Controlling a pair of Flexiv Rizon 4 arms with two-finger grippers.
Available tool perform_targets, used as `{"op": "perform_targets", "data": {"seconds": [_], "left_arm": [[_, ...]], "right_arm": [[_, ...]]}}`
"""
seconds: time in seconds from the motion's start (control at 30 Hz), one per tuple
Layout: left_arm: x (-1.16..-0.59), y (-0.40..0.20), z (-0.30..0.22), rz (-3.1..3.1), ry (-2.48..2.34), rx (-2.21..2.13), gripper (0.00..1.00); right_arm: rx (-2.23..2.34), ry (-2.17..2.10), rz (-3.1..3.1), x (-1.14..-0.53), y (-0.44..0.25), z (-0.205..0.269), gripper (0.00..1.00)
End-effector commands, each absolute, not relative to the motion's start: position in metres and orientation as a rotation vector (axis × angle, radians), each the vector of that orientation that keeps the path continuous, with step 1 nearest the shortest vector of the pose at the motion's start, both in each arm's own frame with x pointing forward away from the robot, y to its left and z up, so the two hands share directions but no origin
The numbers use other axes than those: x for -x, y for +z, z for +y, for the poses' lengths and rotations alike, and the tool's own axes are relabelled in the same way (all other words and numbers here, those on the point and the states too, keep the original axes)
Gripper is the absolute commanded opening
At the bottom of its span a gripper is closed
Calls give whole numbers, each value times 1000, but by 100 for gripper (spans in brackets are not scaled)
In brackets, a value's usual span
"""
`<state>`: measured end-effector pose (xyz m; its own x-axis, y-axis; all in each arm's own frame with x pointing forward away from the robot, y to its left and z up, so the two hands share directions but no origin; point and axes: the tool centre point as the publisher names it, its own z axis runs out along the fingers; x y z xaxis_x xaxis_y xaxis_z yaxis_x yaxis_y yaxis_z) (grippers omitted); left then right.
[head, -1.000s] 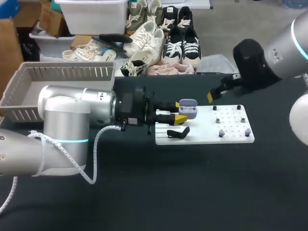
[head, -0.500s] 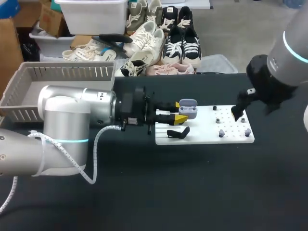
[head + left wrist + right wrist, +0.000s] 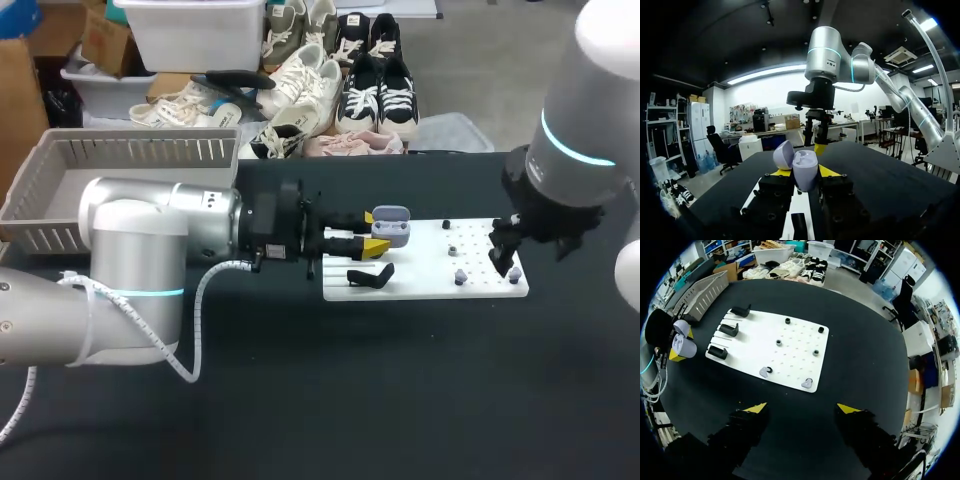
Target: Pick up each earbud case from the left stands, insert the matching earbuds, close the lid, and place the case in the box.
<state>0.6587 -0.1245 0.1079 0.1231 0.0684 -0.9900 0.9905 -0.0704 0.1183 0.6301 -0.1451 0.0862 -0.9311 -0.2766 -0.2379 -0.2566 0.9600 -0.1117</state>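
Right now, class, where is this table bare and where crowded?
Bare: the table strip nearest the camera, bordered by the white board and both arms. Crowded: the board's ends, left gripper holding the earbud case, right gripper over the pegs.

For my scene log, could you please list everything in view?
Earbud case: one, lavender, open, in the left gripper.
Earbuds: two, lavender, on the board's near edge.
Stands: three, black, board's left end.
Pegs: four, dark, mid-board.
Board: one, white, on the table.
Basket: one, grey, table's far left.
Table: one, black.
Left gripper: yellow tips, shut on the case.
Right gripper: yellow tips, open, over the board's right end.
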Motion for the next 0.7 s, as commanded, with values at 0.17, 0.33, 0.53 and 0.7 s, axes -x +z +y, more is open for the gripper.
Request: {"op": "perform_targets", "data": {"seconds": [0.17,0.33,0.53,0.7], "left_arm": [[-659,107,-125,1138,-1131,-1365,0],[-659,107,-125,1138,-1131,-1365,0],[-659,107,-125,1138,-1131,-1365,0],[-659,107,-125,1138,-1131,-1365,0]], "right_arm": [[391,-204,2874,-641,67,-140,80],[399,-211,2886,-646,59,-142,76],[404,-212,2900,-651,52,-144,67],[396,-215,2910,-655,46,-147,64]]}}
